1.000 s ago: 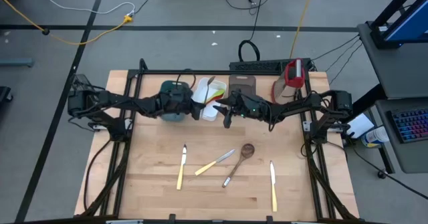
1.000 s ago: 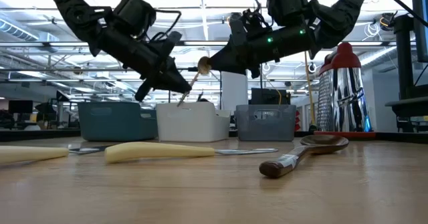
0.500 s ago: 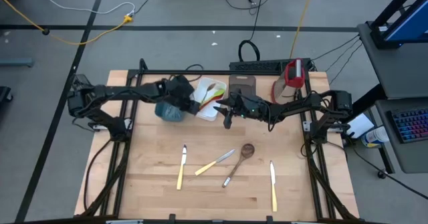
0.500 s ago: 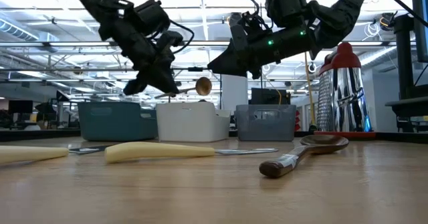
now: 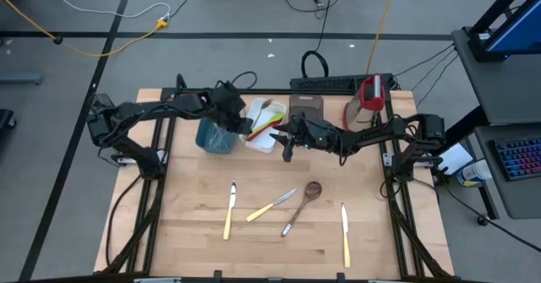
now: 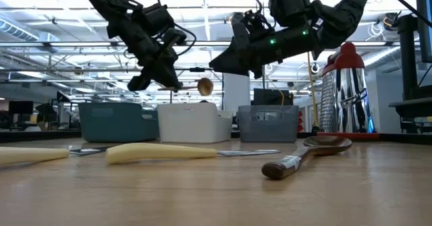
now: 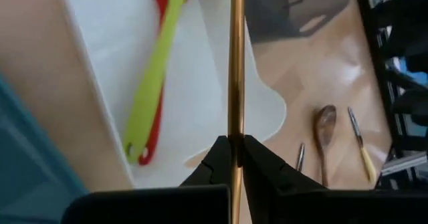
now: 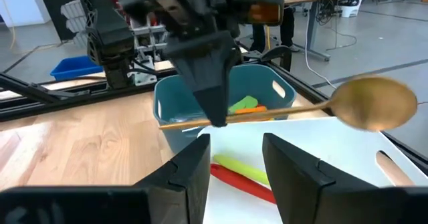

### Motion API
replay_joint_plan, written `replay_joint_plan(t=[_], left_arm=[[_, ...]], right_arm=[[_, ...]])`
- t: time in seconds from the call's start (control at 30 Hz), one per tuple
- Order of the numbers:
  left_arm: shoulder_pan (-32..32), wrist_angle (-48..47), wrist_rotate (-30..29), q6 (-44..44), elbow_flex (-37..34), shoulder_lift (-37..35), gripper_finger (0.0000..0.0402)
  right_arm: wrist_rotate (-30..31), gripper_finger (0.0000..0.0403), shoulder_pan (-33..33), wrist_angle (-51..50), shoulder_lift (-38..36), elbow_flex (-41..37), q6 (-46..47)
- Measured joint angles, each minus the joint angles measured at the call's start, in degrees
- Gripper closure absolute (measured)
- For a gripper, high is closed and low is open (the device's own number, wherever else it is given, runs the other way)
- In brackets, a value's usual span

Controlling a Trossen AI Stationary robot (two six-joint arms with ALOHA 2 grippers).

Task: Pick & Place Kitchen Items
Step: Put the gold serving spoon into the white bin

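Note:
My left gripper (image 5: 237, 118) is shut on a gold spoon (image 7: 235, 63) and holds it over the white tray (image 5: 254, 141). The spoon's bowl (image 6: 204, 86) shows in the low view and in the right wrist view (image 8: 374, 103). A green spatula (image 7: 157, 83) and a red spatula (image 7: 155, 127) lie in the white tray. My right gripper (image 5: 286, 152) hangs open and empty beside that tray, its fingers (image 8: 194, 167) apart. Pale-handled knives (image 5: 228, 211) and a wooden spoon (image 5: 303, 207) lie on the table. My left gripper pinches the gold spoon's thin handle (image 7: 235, 132) between its two fingertips, toward the handle's free end (image 8: 167, 124). The fingers slant down from above and lie across the handle. The spoon is about level and lifted clear above the white tray.
A teal tray (image 5: 211, 138) holding green and orange utensils (image 8: 244, 105) stands left of the white tray, and a grey-brown tray (image 5: 304, 107) stands right of it. A red-and-white upright object (image 5: 369, 93) is at the far right.
My left gripper has gone toward the table's far edge and a little up, still shut on the gold spoon. The spoon has turned from slanting, bowl up and handle end down toward the white tray, to about level.

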Motion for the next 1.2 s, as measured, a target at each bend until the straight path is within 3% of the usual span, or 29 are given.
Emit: replay_joint_plan(t=[0.13,0.4,0.53,0.93,1.2], left_arm=[[1.18,-2.48,0.42,1.88,3.01,2.89,0.0394],[1.78,-27.62,-1.76,12.32,18.34,14.14,0.0396],[1.63,-34.85,-4.74,14.08,23.95,18.65,0.0391],[3.23,-29.54,-6.95,19.33,25.64,22.57,0.0372],[2.91,-28.49,-11.76,20.08,25.64,22.47,0.0371]], right_arm=[[-0.01,0.027,0.0,1.62,0.0,-0.02,-0.02],[0.01,0.027,-0.07,0.81,0.0,-0.02,-0.02],[0.01,0.027,-0.07,0.8,0.0,-0.02,0.0],[0.01,0.0271,-0.04,0.73,0.0,-0.02,-2.47],[-0.01,0.027,-0.04,0.67,0.0,-0.02,-2.52]])
